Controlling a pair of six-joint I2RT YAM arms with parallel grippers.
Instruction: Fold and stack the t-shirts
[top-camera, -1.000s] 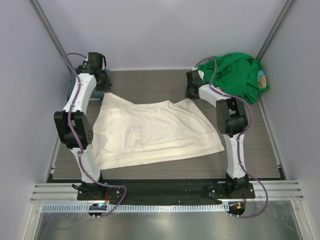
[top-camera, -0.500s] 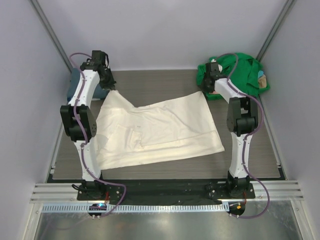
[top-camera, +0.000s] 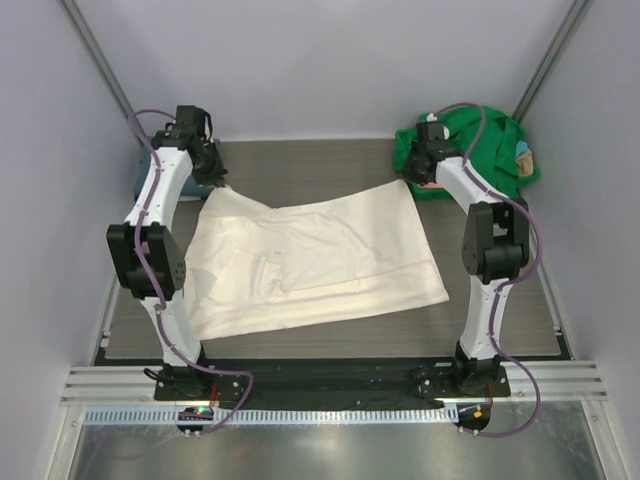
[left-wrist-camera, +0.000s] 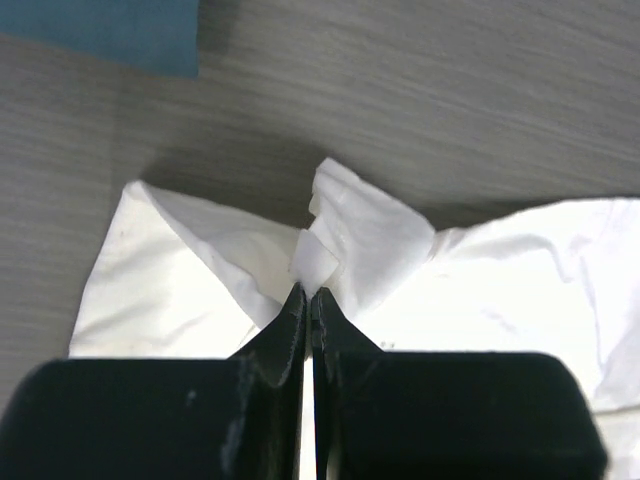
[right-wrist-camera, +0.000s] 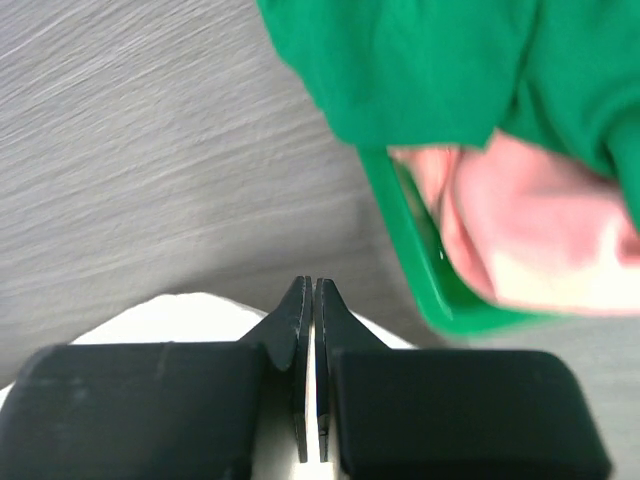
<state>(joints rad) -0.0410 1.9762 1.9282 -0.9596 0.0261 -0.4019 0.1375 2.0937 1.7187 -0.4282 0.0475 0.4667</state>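
The cream-white t-shirt (top-camera: 320, 260) lay spread across the middle of the bench (top-camera: 300, 160), its two far corners drawn toward the top of the overhead frame. The left claw (left-wrist-camera: 308, 293) was pinched shut on a small tuck of that cream cloth at the upper-left corner. The right claw (right-wrist-camera: 308, 285) was closed to a hairline at the upper-right corner with pale cloth under its tips, so it seemed to have hold of the hem there. A bright green t-shirt (top-camera: 480, 150) sat heaped in the upper right, spilling over a green tray (right-wrist-camera: 420, 270) with a pink t-shirt (right-wrist-camera: 520, 230) inside.

The cream shirt looked light, limp and thin. It would sag and wrinkle between the two holds rather than carry its shape, and a shallow pinch could slip free. The corners or hem edges, where the cloth is doubled, seemed the safest places to take it, with both arms moving evenly so the span stays taut.
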